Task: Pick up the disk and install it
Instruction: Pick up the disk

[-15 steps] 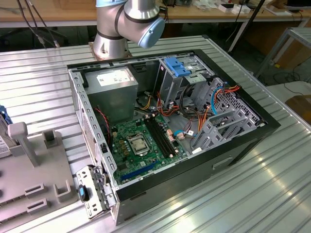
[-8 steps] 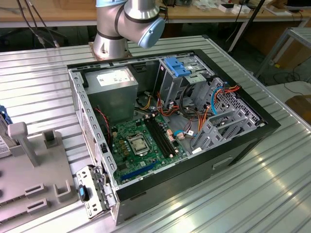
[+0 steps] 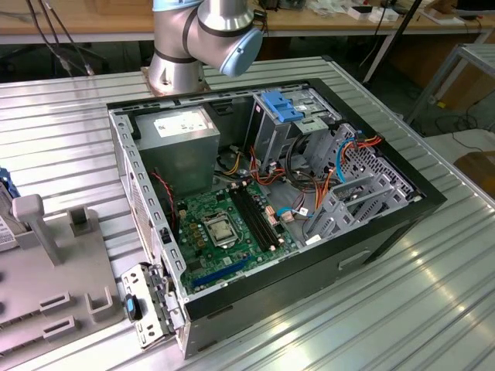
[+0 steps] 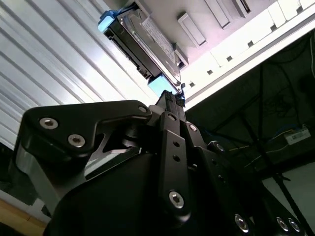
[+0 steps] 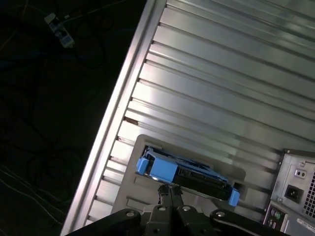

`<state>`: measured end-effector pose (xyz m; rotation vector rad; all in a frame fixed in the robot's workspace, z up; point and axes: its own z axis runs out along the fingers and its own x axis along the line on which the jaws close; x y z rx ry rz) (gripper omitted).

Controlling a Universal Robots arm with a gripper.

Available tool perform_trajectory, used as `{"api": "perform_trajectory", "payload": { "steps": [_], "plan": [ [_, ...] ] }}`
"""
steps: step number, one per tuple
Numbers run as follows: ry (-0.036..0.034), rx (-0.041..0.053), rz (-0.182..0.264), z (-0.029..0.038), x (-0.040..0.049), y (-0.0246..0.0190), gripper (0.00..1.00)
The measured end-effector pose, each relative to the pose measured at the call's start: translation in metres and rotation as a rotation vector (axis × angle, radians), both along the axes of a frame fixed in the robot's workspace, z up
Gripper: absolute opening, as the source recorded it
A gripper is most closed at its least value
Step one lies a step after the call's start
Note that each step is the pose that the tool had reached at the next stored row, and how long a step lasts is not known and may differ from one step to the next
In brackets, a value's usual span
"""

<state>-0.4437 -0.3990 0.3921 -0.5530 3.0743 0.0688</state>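
The disk (image 5: 184, 172), dark grey with a bright blue carrier frame, stands on edge in a grey holder (image 5: 135, 184) on the ribbed metal table. In the second wrist view the disk (image 4: 140, 42) runs lengthwise away from the gripper. My gripper (image 5: 170, 189) is just short of the disk's near blue end, fingers pressed together with nothing between them. I cannot tell whether the tips touch the blue frame. In the exterior view a blue sliver of the disk (image 3: 5, 185) shows at the left border.
An open computer case (image 3: 147, 232) lies on the table with its motherboard (image 3: 224, 228), a grey drive cage (image 3: 274, 135) topped by a blue latch piece (image 3: 282, 107), and loose cables. The arm's base (image 3: 179, 58) stands behind the case. The table edge (image 5: 110, 123) runs close to the holder.
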Motion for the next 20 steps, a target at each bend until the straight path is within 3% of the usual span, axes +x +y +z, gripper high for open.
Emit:
{"api": "perform_trajectory", "payload": {
  "steps": [12,20],
  "plan": [
    [0.0000,0.0000,0.172,0.0000,0.0000,0.0000,0.11],
    [0.0000,0.0000,0.322,0.0000,0.0000,0.0000,0.11]
  ]
}}
